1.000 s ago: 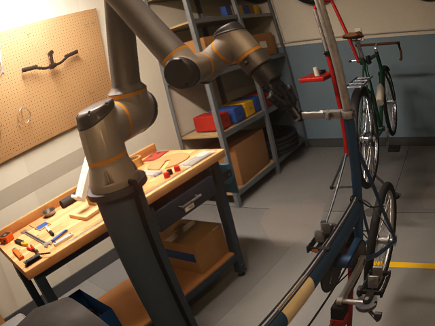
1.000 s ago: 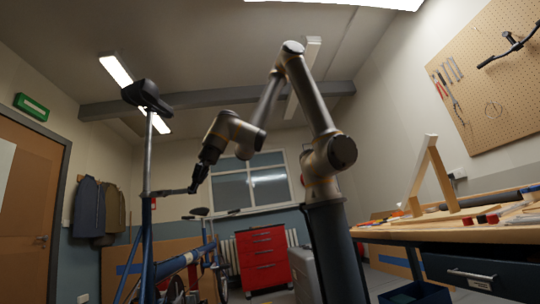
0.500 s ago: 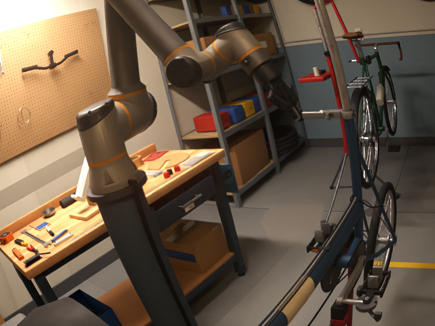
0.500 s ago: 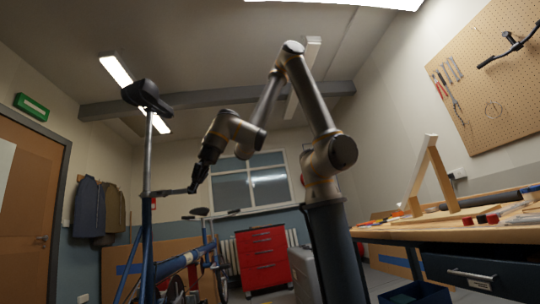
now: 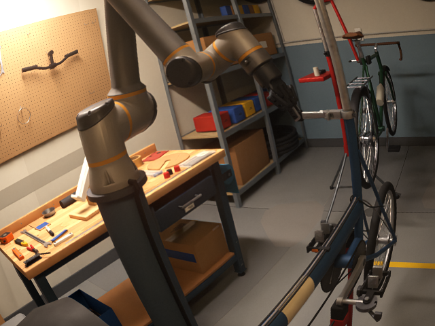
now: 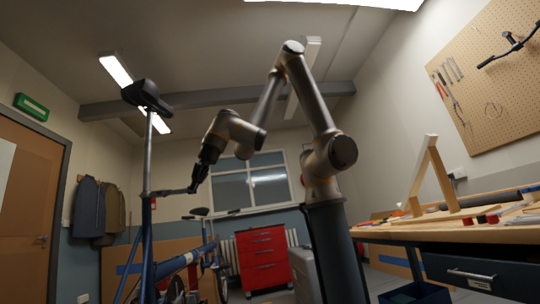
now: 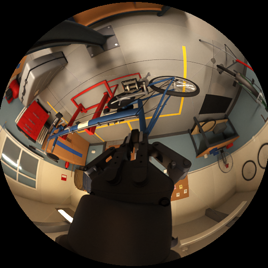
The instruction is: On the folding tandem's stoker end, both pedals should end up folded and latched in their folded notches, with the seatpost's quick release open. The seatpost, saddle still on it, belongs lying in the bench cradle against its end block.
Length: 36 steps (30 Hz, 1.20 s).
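The seatpost (image 5: 332,52) (image 6: 147,156) stands upright in the blue tandem's seat tube, with the black saddle (image 6: 146,96) on top. Its quick-release lever (image 5: 321,114) (image 6: 168,192) sticks out sideways from the clamp toward the arm. My gripper (image 5: 297,113) (image 6: 193,188) (image 7: 136,140) is closed on the free end of that lever. Low on the frame, one pedal (image 5: 373,285) hangs near the crank and another (image 5: 319,242) sits on the near side; their latch state is too small to tell. The bench cradle (image 5: 84,210) lies on the workbench at left.
The workbench (image 5: 116,196) with tools and a drawer stands behind my arm's pedestal (image 5: 147,252). Metal shelving (image 5: 232,105) with boxes lines the wall beyond. A second bicycle (image 5: 376,91) is parked by the far wall. A red repair stand (image 7: 95,105) carries the tandem.
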Motion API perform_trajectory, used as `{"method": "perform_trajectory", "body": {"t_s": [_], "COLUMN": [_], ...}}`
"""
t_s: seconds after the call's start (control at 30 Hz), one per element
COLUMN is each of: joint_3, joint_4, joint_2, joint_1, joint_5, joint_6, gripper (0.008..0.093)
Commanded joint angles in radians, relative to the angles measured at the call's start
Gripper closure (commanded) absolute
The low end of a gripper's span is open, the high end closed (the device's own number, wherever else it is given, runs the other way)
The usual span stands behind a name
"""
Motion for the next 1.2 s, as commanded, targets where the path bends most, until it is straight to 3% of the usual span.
{"method": "perform_trajectory", "body": {"t_s": [0.0,0.47,1.0,1.17], "joint_3": [-0.001,-0.001,-0.001,0.002], "joint_4": [0.0,0.0,0.0,0.028], "joint_2": [0.0,0.0,0.0,-0.032], "joint_1": [0.0,0.0,0.0,0.003], "joint_5": [0.001,0.001,0.001,0.0], "joint_6": [0.0,0.0,0.0,0.003], "gripper": [0.0809,0.0534,0.0534,0.0534]}}
